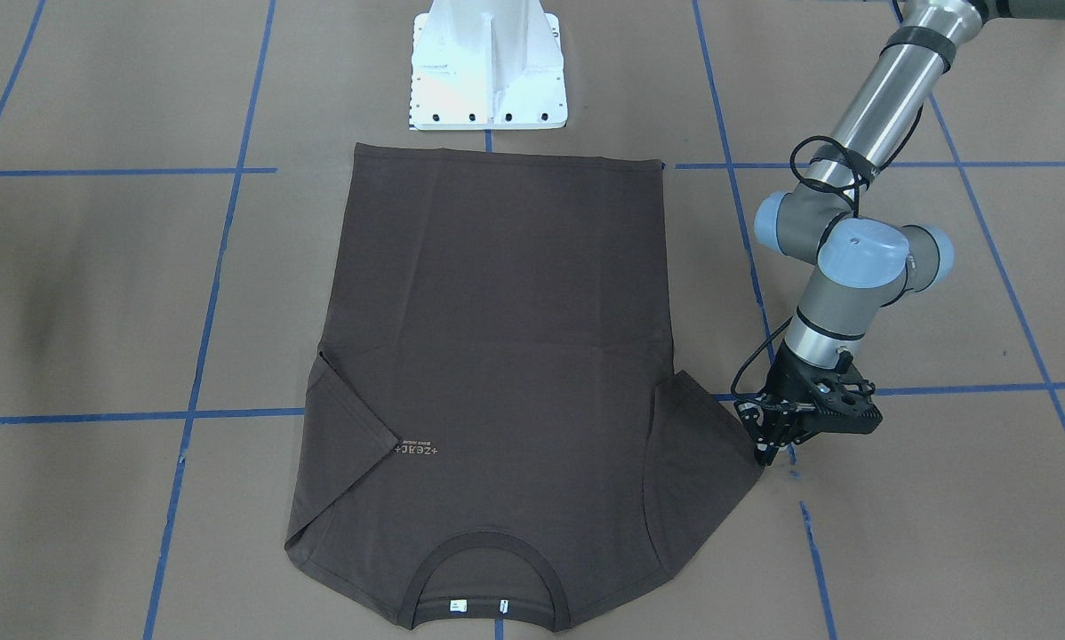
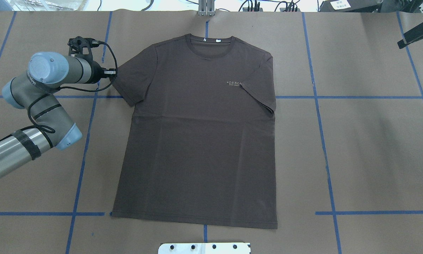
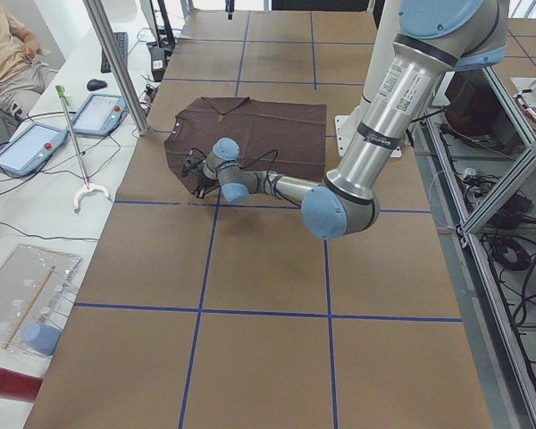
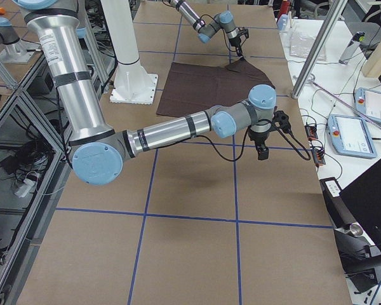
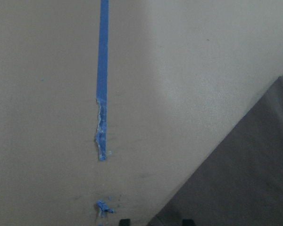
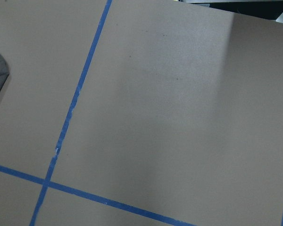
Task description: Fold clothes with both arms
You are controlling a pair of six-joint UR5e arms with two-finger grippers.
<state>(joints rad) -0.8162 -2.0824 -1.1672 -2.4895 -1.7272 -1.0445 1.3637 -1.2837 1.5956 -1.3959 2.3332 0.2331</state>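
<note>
Brown paper [image 2: 374, 148] marked off with blue tape [image 2: 324, 141] covers the whole table, and the dark brown T-shirt [image 2: 197, 141] lies flat in the middle of it. It is chest up, with its hem toward the white pedestal [image 1: 488, 71] and its collar [image 2: 211, 44] on the far side. The sleeve on the robot's right [image 2: 259, 91] is turned in over the chest, its tip beside the pale lettering [image 2: 233, 83]. The other sleeve [image 2: 133, 81] lies spread out on the paper.

The left gripper [image 1: 766, 449] is down at the outer corner of that spread sleeve. Its wrist camera shows two dark fingertips [image 5: 125, 221] a little apart, with the sleeve's edge running in between them. I take it as nearly shut and closing on the hem, placed to pinch the corner and carry it inward to match the folded side.

The right gripper [image 4: 261, 151] hangs above bare paper well off the shirt's other side, seemingly parked clear. The top and side cameras show it, but I cannot tell how its fingers stand.
</note>
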